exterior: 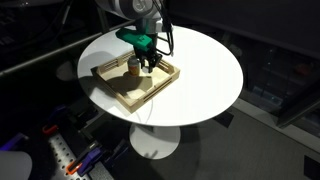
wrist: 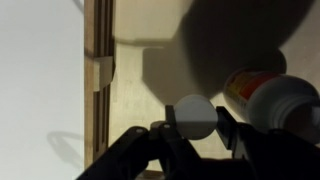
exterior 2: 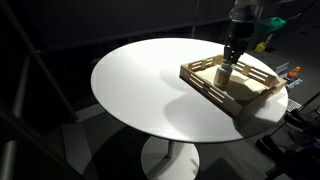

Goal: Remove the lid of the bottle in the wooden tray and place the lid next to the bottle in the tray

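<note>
Item: round white table (exterior: 205, 85) on a single pedestal, seen in both exterior views.

On it, toward one side: the wooden tray (exterior: 112, 88), square, light tan, with low slatted rim walls. In the wrist view one rim rail (wrist: 98, 70) runs up the left, and the pale floor lies partly under the arm's shadow.

In the tray: the bottle (exterior: 133, 67), short, white with an orange and yellow label, upright. In the wrist view it (wrist: 250, 88) stands just right of the gripper, white at its top.

Just beside the bottle: the gripper (exterior: 150, 65), lowered inside the tray walls. In the wrist view its dark fingers (wrist: 165, 135) press on the lid (wrist: 195, 113), a small round white cap, from either side. I cannot tell if the lid touches the tray floor.

Above: a green fitting (exterior: 138, 40) on the wrist.
</note>
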Action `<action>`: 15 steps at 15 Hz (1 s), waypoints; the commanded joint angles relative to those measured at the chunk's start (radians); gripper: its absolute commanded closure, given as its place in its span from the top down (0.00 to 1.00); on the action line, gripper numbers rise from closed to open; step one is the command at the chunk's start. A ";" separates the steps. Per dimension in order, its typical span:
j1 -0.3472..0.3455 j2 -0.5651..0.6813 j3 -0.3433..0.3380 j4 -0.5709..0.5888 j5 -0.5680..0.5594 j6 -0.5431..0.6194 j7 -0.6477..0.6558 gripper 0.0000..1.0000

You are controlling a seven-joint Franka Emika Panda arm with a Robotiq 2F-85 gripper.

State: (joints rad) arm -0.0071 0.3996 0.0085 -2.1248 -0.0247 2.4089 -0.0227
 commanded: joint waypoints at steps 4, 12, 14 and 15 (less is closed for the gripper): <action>-0.012 -0.008 -0.009 0.010 0.016 -0.012 -0.004 0.50; -0.016 -0.069 -0.016 -0.002 0.024 -0.068 -0.003 1.00; -0.012 -0.110 -0.031 -0.010 0.004 -0.103 0.012 1.00; -0.012 -0.135 -0.038 -0.014 -0.003 -0.127 0.018 1.00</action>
State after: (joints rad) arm -0.0167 0.3459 -0.0128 -2.1226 -0.0097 2.3501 -0.0229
